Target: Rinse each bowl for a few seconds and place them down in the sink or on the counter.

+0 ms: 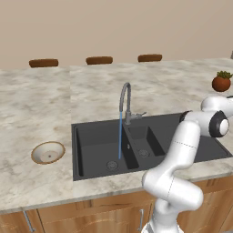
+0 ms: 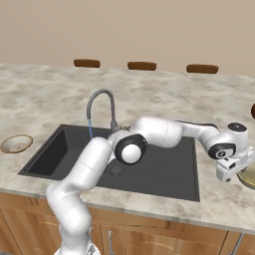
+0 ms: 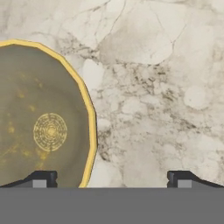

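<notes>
End effector (image 3: 111, 179) wide open, empty, hovering over deeper olive-tan round bowl with yellowish rim (image 3: 41, 118) on beige-grey marbled stone counter (image 3: 157, 87), right of black-grey double-basin sink (image 1: 104, 150). One fingertip over bowl interior near rim, other over bare counter, so rim sits between open jaws. Judged step: reaching to grasp this bowl, not yet gripped. Next: drop onto rim, close, lift, carry under blue stream from curved grey gooseneck tap (image 1: 125, 98), already running. Shallow brown-rimmed bowl with whitish inside (image 1: 48, 152) on counter left of sink, well apart, untouched.
</notes>
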{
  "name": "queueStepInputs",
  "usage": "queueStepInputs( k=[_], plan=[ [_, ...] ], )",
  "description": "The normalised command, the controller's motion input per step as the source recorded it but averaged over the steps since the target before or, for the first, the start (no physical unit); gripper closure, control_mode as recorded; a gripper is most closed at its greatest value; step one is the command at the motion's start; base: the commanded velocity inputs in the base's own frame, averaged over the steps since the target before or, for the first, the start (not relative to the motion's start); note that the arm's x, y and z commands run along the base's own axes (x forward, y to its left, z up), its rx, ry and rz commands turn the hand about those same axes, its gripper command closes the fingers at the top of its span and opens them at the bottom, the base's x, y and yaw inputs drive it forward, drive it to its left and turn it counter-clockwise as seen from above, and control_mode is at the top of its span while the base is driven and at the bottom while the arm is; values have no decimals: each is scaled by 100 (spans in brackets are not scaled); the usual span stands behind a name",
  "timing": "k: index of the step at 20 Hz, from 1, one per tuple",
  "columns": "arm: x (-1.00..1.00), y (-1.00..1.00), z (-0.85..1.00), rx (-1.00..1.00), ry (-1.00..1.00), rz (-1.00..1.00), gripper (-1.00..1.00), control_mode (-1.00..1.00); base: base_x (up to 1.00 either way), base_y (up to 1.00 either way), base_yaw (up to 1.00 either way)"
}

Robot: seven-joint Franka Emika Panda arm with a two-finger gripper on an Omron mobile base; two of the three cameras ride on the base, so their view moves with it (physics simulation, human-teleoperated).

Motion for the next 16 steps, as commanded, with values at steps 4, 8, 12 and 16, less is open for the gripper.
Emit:
queueStepInputs(
  k=[4,8,12,16],
  plan=[
    [12,-11,-10,0,0,0,-100,-100,0,0,0],
    [8,-16,-12,0,0,0,-100,-100,0,0,0],
    [9,-17,-11,0,0,0,-100,-100,0,0,0],
    [8,-16,-6,0,0,0,-100,-100,0,0,0]
  ],
)
